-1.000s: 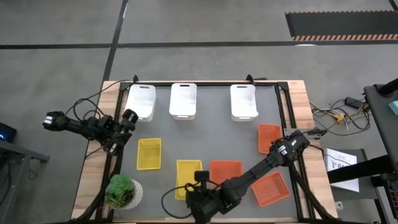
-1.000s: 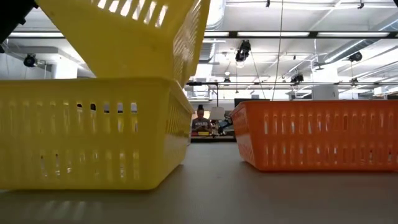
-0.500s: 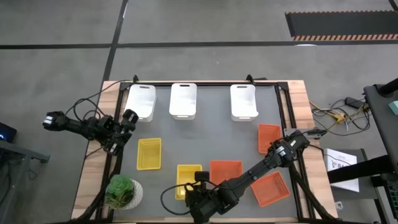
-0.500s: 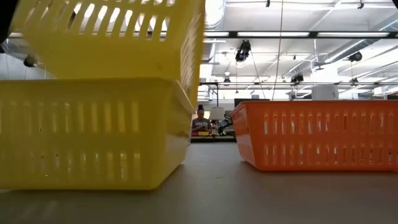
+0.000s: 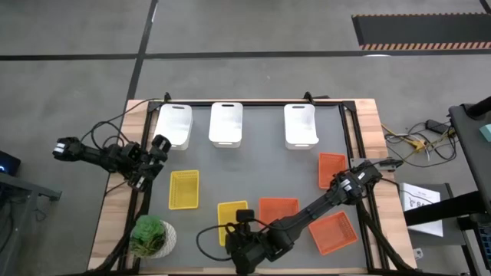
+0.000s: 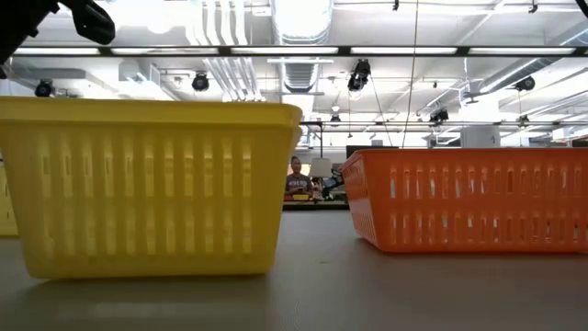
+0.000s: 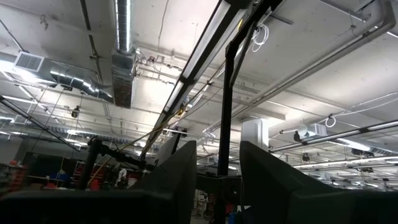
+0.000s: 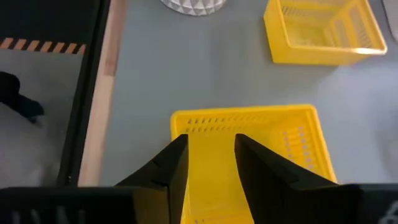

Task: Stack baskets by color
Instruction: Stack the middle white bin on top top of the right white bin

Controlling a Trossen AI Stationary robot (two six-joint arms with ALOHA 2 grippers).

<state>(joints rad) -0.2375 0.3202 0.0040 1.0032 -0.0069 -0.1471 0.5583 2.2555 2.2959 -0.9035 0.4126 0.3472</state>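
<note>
Hovering right over the yellow stack (image 5: 231, 216) at the table's near edge, the right gripper (image 8: 210, 163) has its fingers spread apart with nothing between them; the nested yellow baskets sit flat on the table (image 5: 261, 165) on their own. Taking that stack as the landmark: the potted plant (image 5: 151, 236) is beside it toward the left arm's side, close to the wooden edge, and a single yellow basket (image 5: 184, 188) lies just beyond that, farther in. On the stack's other side an orange basket (image 5: 278, 210) sits right next to it, barely a gap, with two more orange ones (image 5: 333, 232) (image 5: 332, 169) farther toward the right arm's base. Three white baskets (image 5: 226, 123) line the far edge, well apart from the stack, with plenty of open grey mat between. Left gripper (image 5: 157, 148) waits over the table's left rail, fingers parted, holding nothing.
</note>
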